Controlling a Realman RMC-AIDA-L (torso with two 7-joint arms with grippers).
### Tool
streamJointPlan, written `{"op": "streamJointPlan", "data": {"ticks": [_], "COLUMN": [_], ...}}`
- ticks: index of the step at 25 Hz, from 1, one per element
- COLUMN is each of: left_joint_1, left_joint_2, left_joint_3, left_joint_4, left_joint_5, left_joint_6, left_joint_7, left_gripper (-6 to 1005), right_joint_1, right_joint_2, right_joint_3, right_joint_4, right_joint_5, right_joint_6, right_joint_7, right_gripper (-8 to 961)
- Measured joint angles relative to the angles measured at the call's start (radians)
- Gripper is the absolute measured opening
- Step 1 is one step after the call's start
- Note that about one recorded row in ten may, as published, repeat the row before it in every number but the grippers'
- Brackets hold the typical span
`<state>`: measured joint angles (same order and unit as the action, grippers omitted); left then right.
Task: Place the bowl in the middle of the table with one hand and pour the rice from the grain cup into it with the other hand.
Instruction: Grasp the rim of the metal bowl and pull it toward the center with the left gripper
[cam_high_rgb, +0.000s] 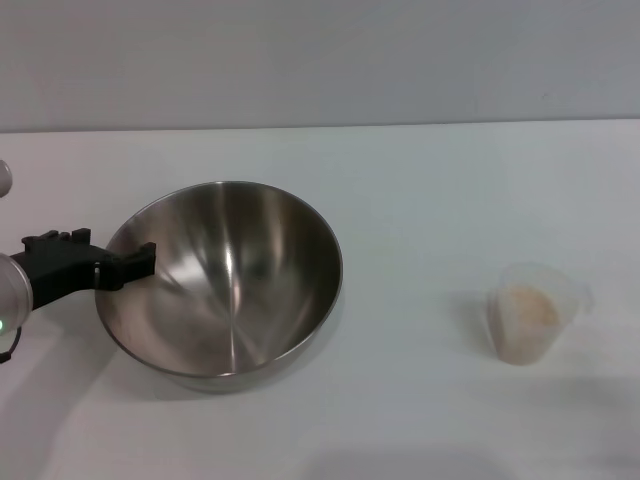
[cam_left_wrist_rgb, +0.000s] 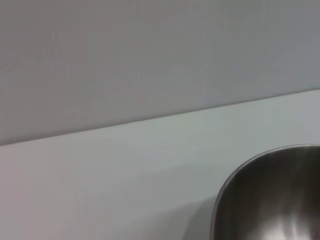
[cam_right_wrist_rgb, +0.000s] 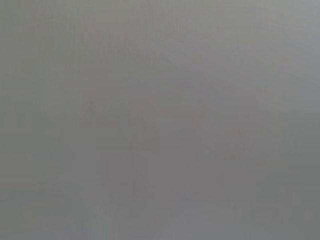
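Observation:
The stainless-steel bowl (cam_high_rgb: 250, 270) sits left of the middle of the white table (cam_high_rgb: 430, 200). My left gripper (cam_high_rgb: 130, 268) reaches in from the left edge, and its black fingers clamp the bowl's left rim, one finger tip inside the rim. The left wrist view shows part of the bowl's rim (cam_left_wrist_rgb: 275, 200) and the table (cam_left_wrist_rgb: 100, 180). The translucent grain cup (cam_high_rgb: 530, 320) stands upright at the right, with the rice (cam_high_rgb: 528, 305) inside it. My right gripper is out of view; the right wrist view shows only plain grey.
A grey wall runs behind the table's far edge (cam_high_rgb: 320, 127). Bare tabletop lies between the bowl and the cup.

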<state>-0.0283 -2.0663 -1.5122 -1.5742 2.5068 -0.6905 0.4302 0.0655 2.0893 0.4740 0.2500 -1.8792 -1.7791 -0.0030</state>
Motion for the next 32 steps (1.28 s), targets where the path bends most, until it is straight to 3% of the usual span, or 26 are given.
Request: {"op": "streamJointPlan", "data": {"ticks": [27,32], "left_joint_1": [-0.044,-0.045], "left_joint_2": [0.0,0.0], "left_joint_3": [0.006,0.005], "left_joint_4": [0.067,0.065], "left_joint_5": [0.012,0.012], "left_joint_6": [-0.003,-0.005], "left_joint_7": [-0.001,0.0], "left_gripper": [846,784], "right_joint_1": [0.0,0.0], "right_joint_2": [0.0,0.0], "right_joint_3": [0.0,0.0], "right_joint_4": [0.0,0.0], "right_joint_5": [0.0,0.001], "right_joint_6": [0.001,0.001], "right_joint_7": [0.0,0.0], "right_gripper": [822,822]}}
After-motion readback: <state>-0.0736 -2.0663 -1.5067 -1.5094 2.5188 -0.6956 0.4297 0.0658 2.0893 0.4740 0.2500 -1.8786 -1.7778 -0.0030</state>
